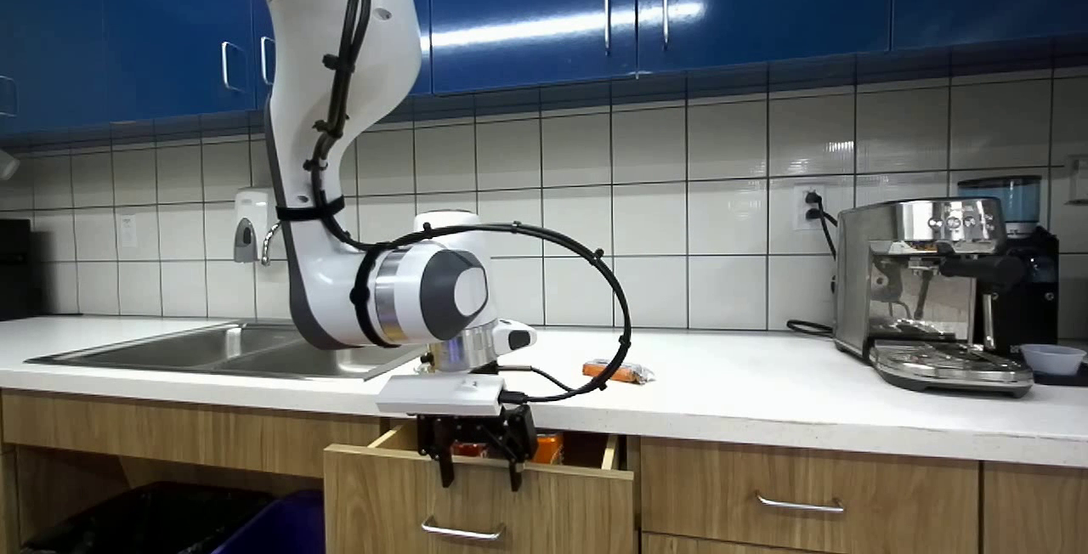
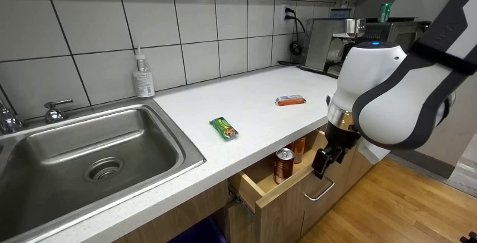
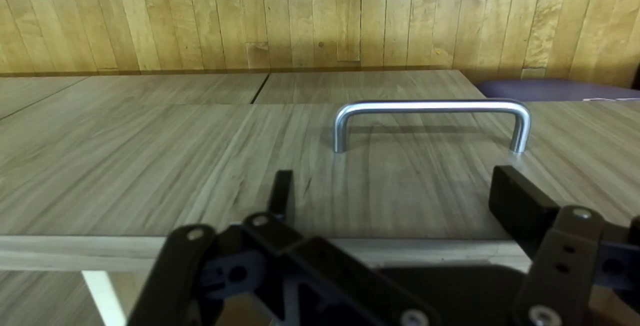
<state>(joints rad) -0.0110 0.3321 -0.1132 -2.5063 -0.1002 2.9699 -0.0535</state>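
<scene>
Claw (image 3: 394,181) spread wide (empty), seemingly poised to shift the open drawer (image 1: 478,503); next likely calls for steady contact

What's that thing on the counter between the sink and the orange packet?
A green packet lies on the white counter between the sink and the orange packet. That shows in an exterior view.

White desk (image 2: 238,94) bearing a green packet (image 2: 223,128) near the inset sink (image 2: 149,150), an orange packet (image 2: 290,100) and an espresso machine (image 1: 943,303); open drawer (image 1: 480,507) beneath, carrying a red can (image 2: 283,166).
</scene>
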